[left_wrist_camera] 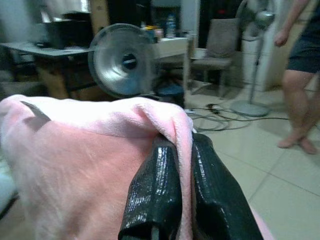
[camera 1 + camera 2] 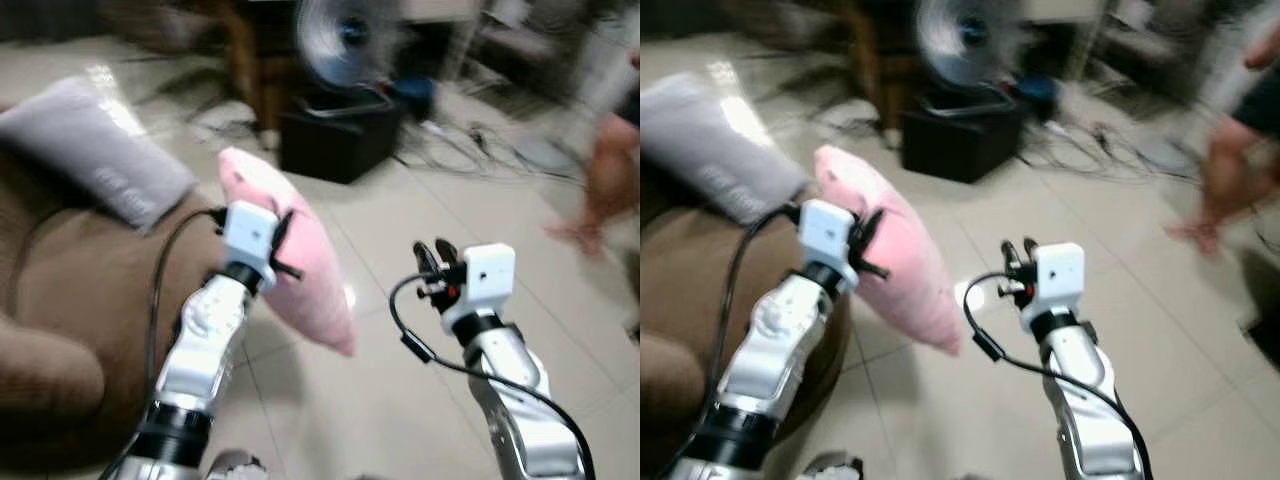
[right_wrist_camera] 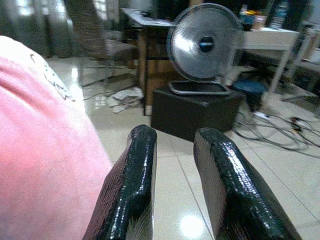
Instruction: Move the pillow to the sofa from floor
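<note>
While gripped by its edge in the left gripper (image 2: 285,245), hangs off the floor beside the brown sofa (image 2: 70,300), likely for a swing onto the seat: pink pillow (image 2: 290,260); empty and slightly parted, right gripper (image 2: 432,258)

From the left wrist, fingers (image 1: 155,190) clamped on pillow fabric

From the right wrist, fingers (image 3: 132,190) apart, nothing between, fan (image 3: 205,42) ahead

Sofa (image 2: 70,300) at left, cushion (image 2: 95,150) on it; pillow (image 2: 300,260) beside its right edge, above the floor (image 2: 400,400); fan (image 2: 345,40) behind, atop a box (image 2: 340,135); person (image 2: 610,170) far right.
</note>
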Robot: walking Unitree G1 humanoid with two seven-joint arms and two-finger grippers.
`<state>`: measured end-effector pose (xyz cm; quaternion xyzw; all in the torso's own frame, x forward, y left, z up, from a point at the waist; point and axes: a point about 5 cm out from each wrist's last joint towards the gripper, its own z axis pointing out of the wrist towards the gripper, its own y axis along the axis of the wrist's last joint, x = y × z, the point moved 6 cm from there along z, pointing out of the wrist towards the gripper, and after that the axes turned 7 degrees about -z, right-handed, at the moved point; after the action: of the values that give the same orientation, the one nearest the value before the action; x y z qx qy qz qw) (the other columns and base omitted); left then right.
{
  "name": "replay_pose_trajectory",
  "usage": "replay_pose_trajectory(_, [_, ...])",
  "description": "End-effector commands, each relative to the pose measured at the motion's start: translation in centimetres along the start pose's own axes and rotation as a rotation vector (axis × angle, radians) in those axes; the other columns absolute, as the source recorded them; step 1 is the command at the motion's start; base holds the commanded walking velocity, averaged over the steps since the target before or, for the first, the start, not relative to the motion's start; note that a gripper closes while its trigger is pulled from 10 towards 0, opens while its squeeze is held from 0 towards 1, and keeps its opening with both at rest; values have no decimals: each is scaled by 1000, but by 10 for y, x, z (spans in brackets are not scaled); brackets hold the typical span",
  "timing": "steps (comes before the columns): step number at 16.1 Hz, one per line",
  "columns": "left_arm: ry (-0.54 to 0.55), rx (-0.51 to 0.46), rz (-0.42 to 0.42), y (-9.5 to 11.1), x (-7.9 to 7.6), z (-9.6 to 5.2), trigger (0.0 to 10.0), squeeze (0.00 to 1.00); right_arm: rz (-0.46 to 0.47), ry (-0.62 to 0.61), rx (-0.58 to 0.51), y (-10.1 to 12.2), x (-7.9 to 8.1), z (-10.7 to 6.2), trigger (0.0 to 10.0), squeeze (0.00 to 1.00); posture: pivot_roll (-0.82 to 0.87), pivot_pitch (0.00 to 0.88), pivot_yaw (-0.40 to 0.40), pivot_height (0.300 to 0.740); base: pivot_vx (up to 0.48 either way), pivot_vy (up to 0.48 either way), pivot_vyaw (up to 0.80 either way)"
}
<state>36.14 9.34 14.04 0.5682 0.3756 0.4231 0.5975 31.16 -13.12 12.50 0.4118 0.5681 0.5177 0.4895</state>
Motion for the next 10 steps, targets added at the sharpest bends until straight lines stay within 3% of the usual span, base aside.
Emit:
replay_pose_trajectory(1, [16,-59,36,15,3,4,10000,0,-15,-34,32,-7,-7,-1,10000,0,15,29,-73,740,0,-368,800])
replay_pose_trajectory(2, [26,-47,6,14,5,5,10000,0,-26,-67,54,-12,-14,-2,10000,0,15,30,-72,740,0,0,675])
replay_pose_trajectory(5, [-4,-36,9,13,4,7,10000,0,6,-114,81,-18,-24,-2,10000,0,18,31,-72,740,90,0,0])
replay_pose_trajectory(10, [11,-36,-9,13,11,8,10000,0,15,-100,74,-17,-18,-2,10000,0,19,33,-69,740,437,0,0])
